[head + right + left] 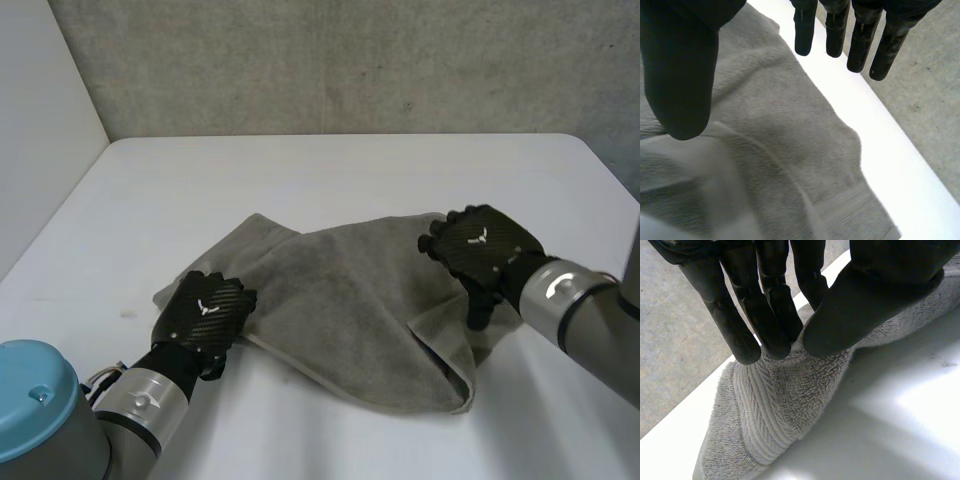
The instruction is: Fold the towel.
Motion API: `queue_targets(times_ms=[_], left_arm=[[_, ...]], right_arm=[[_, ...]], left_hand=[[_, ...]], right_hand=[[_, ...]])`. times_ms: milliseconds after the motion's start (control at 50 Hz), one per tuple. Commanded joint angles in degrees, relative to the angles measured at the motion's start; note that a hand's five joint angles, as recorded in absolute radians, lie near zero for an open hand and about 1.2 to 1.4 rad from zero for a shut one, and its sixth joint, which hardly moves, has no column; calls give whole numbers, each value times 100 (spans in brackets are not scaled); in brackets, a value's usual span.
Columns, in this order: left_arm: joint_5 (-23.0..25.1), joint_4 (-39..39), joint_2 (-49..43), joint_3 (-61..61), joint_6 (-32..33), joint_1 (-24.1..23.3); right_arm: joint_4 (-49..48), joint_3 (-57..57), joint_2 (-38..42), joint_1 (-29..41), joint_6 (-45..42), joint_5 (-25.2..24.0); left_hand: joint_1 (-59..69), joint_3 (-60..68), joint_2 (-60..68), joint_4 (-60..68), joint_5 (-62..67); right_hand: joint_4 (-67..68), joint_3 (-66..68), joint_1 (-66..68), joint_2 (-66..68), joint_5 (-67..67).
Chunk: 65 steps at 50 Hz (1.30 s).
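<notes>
Looking down from the head camera, I see the grey towel (340, 300) lying crumpled on the white table (300, 180), with bare tabletop showing on every side of it and the concrete wall (350, 60) beyond it. The left hand (205, 315) sits at the towel's near left corner. In its wrist view the fingers (740, 335) and thumb (840, 325) pinch a raised fold of the towel (785, 405) between them, lifting it off the table (900, 415). The right hand (485, 245) is over the towel's far right edge, beside a flap that is doubled over at the right side. In its wrist view the right hand (680, 65) is spread, fingers straight and thumb well apart, above the towel (765, 150) and gripping nothing.
</notes>
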Motion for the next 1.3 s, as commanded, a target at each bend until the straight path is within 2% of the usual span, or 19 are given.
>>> queue_targets(times_ms=[20,60,80,160,180,220,240,280,360,480,540,660,760,1080,1140,1180,1200,1220,1300], left_arm=[[-6,5,22,-23,0,23],[-6,5,31,-41,0,40],[-6,5,31,-41,0,41],[-6,5,31,-50,9,32],[-6,5,31,-50,9,32],[-6,5,22,-50,9,40],[-6,5,22,-50,9,41],[-6,5,14,-50,9,41],[-6,5,-4,-41,9,41],[-6,5,-127,12,9,102],[3,14,-223,47,9,181],[3,14,-347,135,52,278],[3,14,-347,153,158,392],[3,14,-364,153,334,550],[3,14,-391,153,334,550],[3,14,-391,153,334,550],[-6,5,-382,153,334,550],[-6,5,-382,153,334,550],[-6,-21,-347,153,334,550]], right_arm=[[50,-740,981,49,-721,8],[94,-871,1305,57,-1342,-27],[94,-871,1306,58,-1345,-27],[129,-889,1447,-4,-2134,-447],[129,-889,1447,-4,-2136,-449],[295,-872,1430,-22,-2355,-878],[296,-871,1429,-22,-2356,-880],[803,-889,1438,-22,-2434,-1247],[1209,-907,1508,-13,-2592,-1337],[1413,-836,1798,-13,-3514,-1206],[1386,-889,1886,-13,-3743,-1092],[1237,-986,1957,-22,-3753,-766],[1202,-942,1896,-170,-3744,-608],[1105,-599,1816,-602,-3727,-634],[1008,-511,1781,-654,-3727,-634],[903,-494,1676,-681,-3709,-643],[903,-494,1676,-681,-3709,-643],[842,-502,1606,-681,-3640,-643],[692,-546,1394,-681,-3226,-634]], left_hand=[[1173,1022,1020,1017,1051],[1173,1022,1020,1017,1051],[1173,1022,1020,1017,1051],[1173,1022,1020,1017,1051],[1173,1022,1020,1017,1051],[1173,1022,1020,1017,1051],[1173,1022,1020,1017,1051],[1173,1022,1020,1017,1051],[1173,1022,1020,1017,1051],[1173,1022,1020,1017,1051],[1173,1022,1020,1017,1051],[1173,1022,1020,1017,1051],[1173,1022,1020,1017,1051],[1173,1022,1020,1017,1051],[1173,1022,1020,1017,1051],[1173,1022,1020,1017,1051],[1173,1022,1020,1017,1051],[1173,1022,1020,1017,1051],[1173,1022,1020,1017,1051]], right_hand=[[239,282,381,193,309],[374,417,515,328,443],[374,417,516,328,443],[374,417,516,328,443],[374,417,516,328,443],[374,417,516,328,443],[374,417,516,328,443],[357,400,499,311,426],[273,316,415,227,343],[356,399,498,310,426],[875,918,1017,829,945],[1583,1626,1725,1537,1652],[1568,1611,1710,1522,1638],[1534,1577,1676,1489,1604],[2308,2351,2450,2262,2378],[5087,5130,5229,5041,5156],[5100,5143,5242,5055,5170],[6344,6387,6485,6298,6413],[6356,6399,6498,6310,6425]])
